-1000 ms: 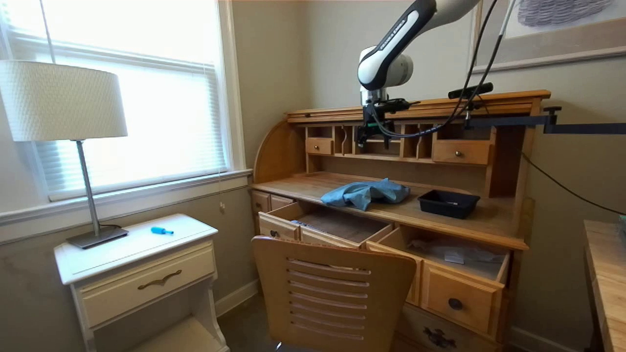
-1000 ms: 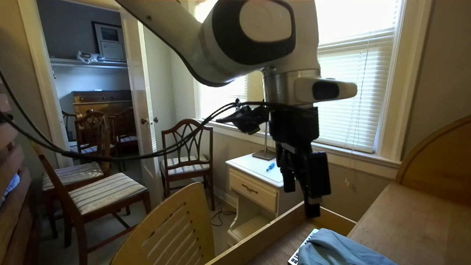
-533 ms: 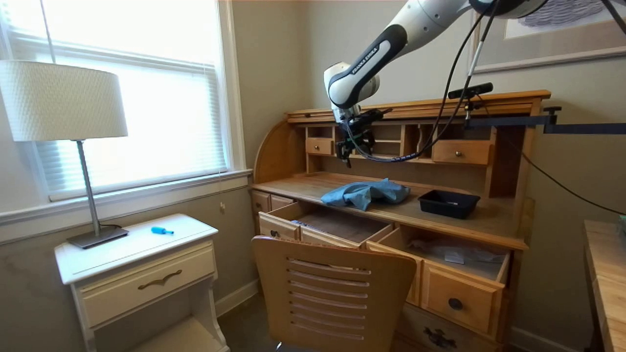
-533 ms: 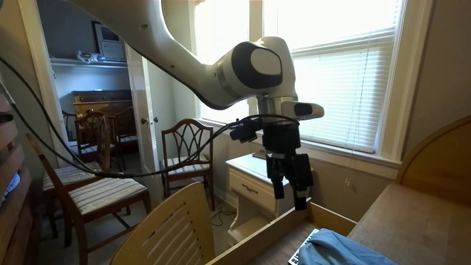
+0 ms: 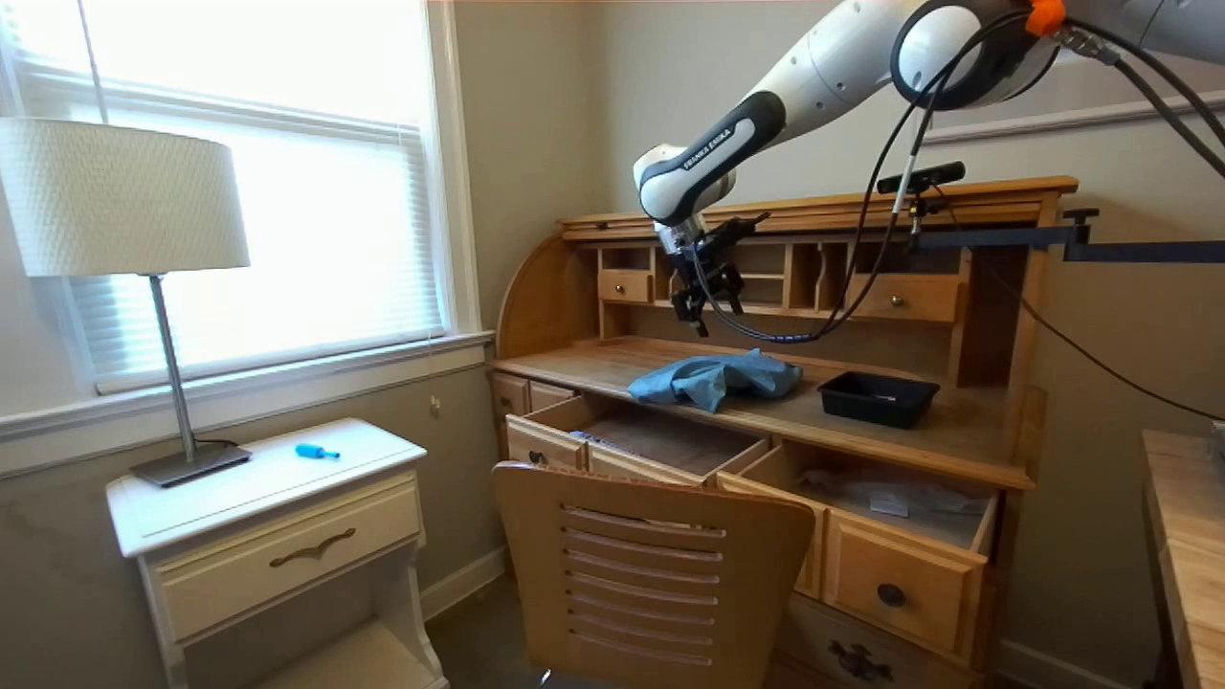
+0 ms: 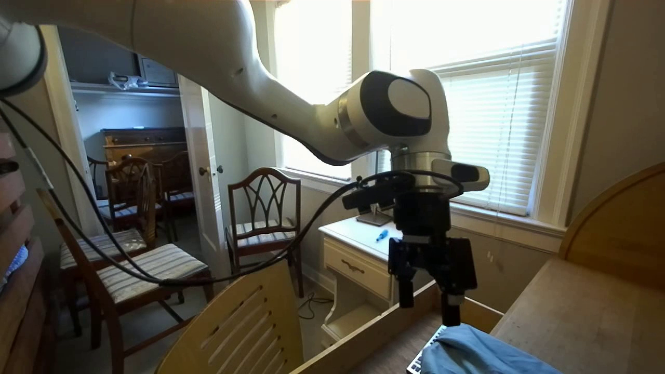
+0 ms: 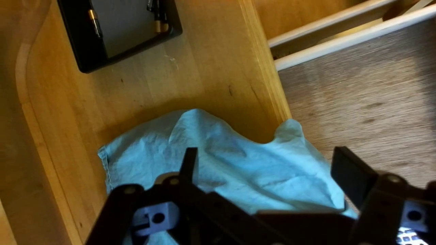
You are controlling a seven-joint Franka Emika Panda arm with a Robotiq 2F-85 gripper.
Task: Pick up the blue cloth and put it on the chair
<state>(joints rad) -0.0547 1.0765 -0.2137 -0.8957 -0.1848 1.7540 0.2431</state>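
Grainy wood desk point(image 5: 593, 359) w/ rumpled, soft-folded blue cloth point(image 7: 238, 170) over its edge; blk gripper point(image 6: 428, 305) abv, jaws wide apart, holding nothing.

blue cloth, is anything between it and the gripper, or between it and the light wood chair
Nothing visible stands between the open gripper and the blue cloth. Toward the light wood chair, a pulled-out drawer juts from the desk in between; the chair's seat is hidden in both exterior views.

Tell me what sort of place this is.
Likely a home study: a golden-brown wooden roll-top desk, a slatted tan wooden chair facing it, and a white one-drawer nightstand.
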